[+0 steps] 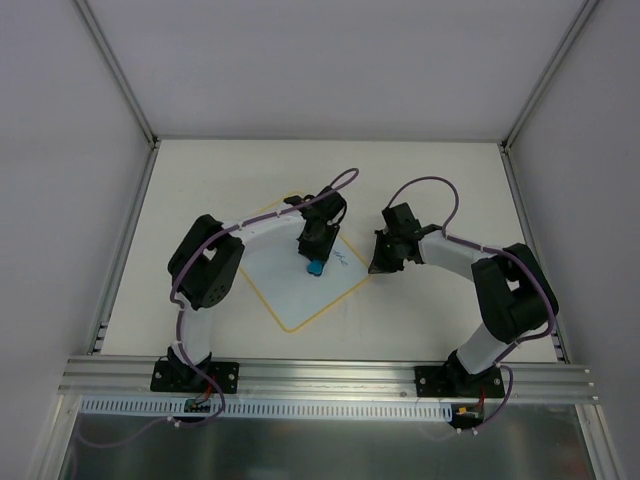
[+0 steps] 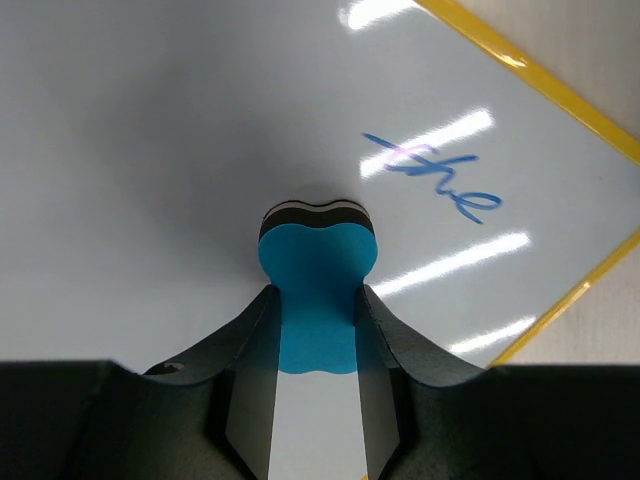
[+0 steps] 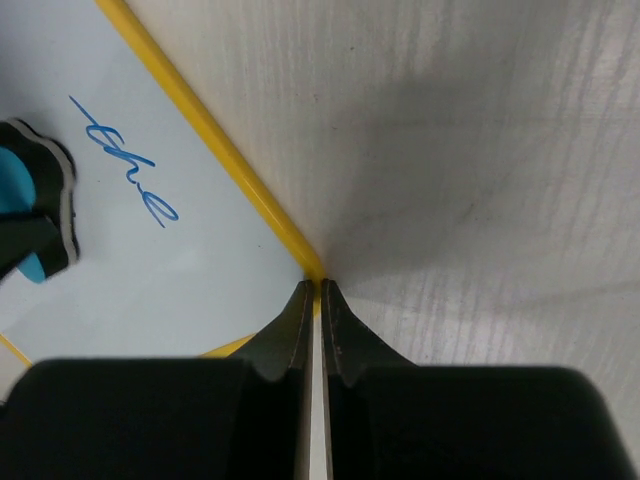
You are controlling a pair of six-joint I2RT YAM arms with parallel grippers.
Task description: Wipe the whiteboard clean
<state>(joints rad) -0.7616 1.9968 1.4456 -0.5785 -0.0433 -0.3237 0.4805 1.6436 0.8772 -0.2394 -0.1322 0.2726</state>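
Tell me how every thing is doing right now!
whiteboard: flat on the table, written on.
writing: blue word "the", not wiped yet.
eraser: pinched in the left gripper, beside the word.
left gripper: shut on the eraser.
right gripper: shut, empty, tips at the board's yellow corner.

Lit brightly and evenly from overhead. Streaked with white glare on the whiteboard, right half of the left wrist view. Softly shadowed around the blue eraser. Blurred and dark along both wrist views' bottom edges.
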